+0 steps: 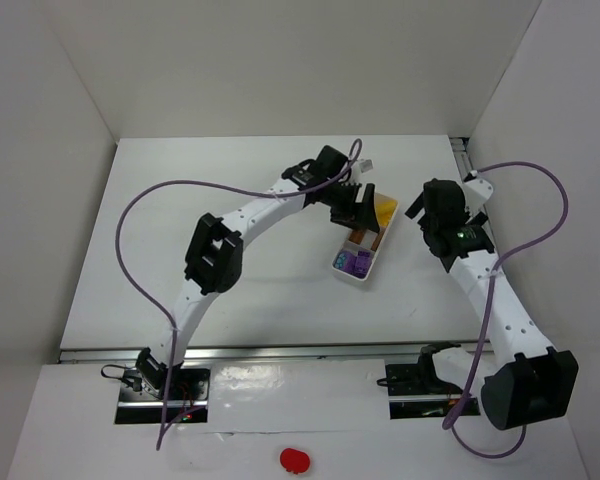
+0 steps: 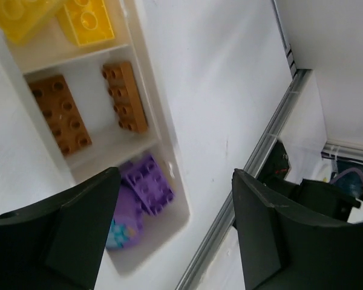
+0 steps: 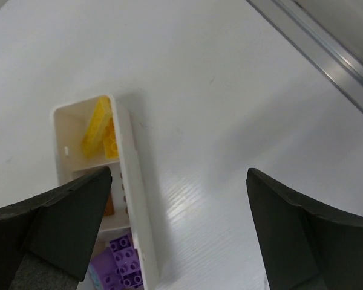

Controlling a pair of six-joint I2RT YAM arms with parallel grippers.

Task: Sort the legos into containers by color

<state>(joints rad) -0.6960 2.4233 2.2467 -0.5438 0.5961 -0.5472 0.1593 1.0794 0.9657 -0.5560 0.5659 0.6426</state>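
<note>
Looked down on a white bench (image 1: 230, 200) boxed in by plain white walls. Found the divided white tray (image 1: 337, 264) right of centre in the top view, lying long-ways from upper right to lower left. Read its three compartments as the containers: yellow legos (image 2: 85, 21) at the far end, orange legos (image 2: 57, 115) in the middle, purple legos (image 2: 148, 181) at the near end. Glimpsed something pale blue beside the purple, possibly another brick, too hidden to name.

Spotted no loose brick on the bare bench in any view, so judged the sorting finished or nearly so.

Placed the left hand (image 1: 360, 215) directly over the tray's upper end, released, fingers spread wide around nothing. Placed the right hand (image 1: 430, 212) to the right of the tray and apart from it, likewise spread wide and empty. Judged the left the nearer of the two. For any last reach into the tray, reckoned on coming in along its length, minding the thin side wall (image 3: 133, 199), and on the left arm blocking an approach from the upper left.

Noted a small red object (image 1: 294, 459) at the bottom edge, well away from the tray.
</note>
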